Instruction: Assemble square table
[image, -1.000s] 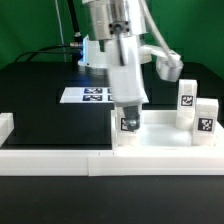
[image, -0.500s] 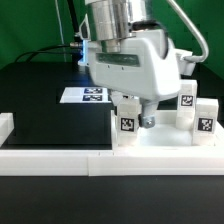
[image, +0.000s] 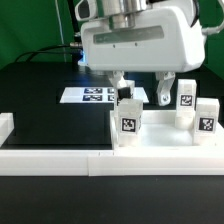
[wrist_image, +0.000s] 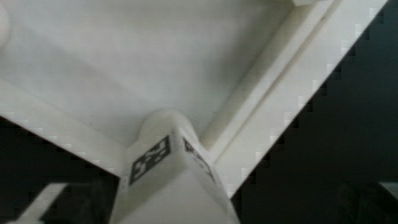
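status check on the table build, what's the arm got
Gripper jaws open, holding nothing. Three legs upright in the square table corners. Nothing in the way.

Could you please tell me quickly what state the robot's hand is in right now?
Hand: open, fingers spread wide, holding nothing; it hangs just above a leg that stands upright on the square table top.

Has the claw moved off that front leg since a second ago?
Yes. The claw has risen and opened; its fingers now sit above the front leg, which stands free on the square table.
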